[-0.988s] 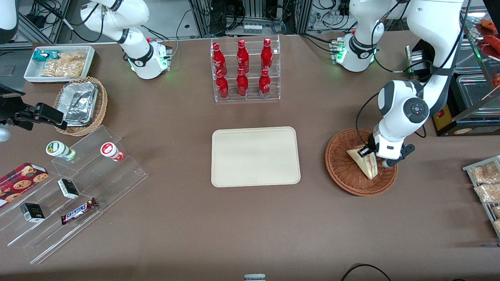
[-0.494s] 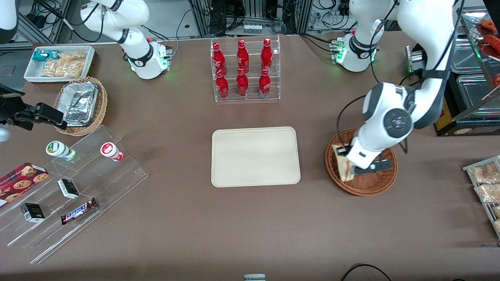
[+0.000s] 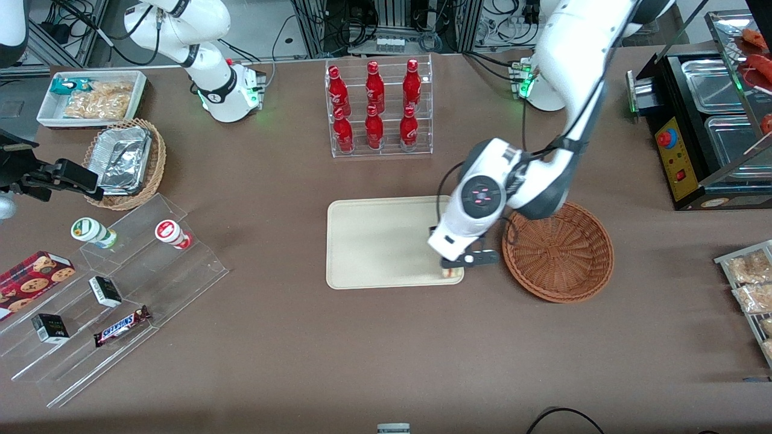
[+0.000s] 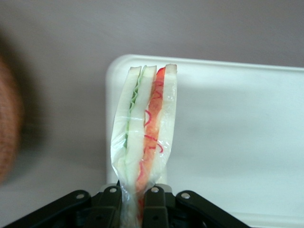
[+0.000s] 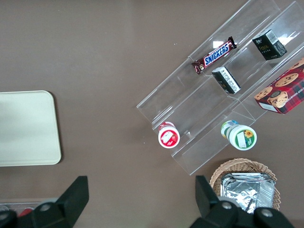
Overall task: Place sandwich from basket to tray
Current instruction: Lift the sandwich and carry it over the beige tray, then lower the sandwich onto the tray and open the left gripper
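The gripper [image 3: 453,265] sits just right of centre in the front view, over the lower right corner of the cream tray [image 3: 374,241], and it is clamped on the sandwich [image 4: 145,142]. In the wrist view the wedge hangs from the fingers [image 4: 110,199] held by one narrow end, its cut edge showing pale bread with green leaf and red and pink filling, all inside a clear film wrap. From the front only a small bit of the sandwich [image 3: 449,273] peeks out beneath the gripper, at the tray's rim nearest the camera. The round reddish-brown wicker basket [image 3: 558,250] lies to the right of the tray on the brown surface [image 3: 386,349], with nothing in it.

The wedge looks light and soft. The bread will squash under a hard pinch, and the layers could shear apart if the film were not holding them. The film itself is probably slick, so a grip on the crimped end alone may slide; a hold across the flat bread faces, nearer the thick middle, would be steadier. Because it hangs over the very corner of the tray, releasing here risks it tipping onto the rim; a place nearer the tray's middle seems safer.
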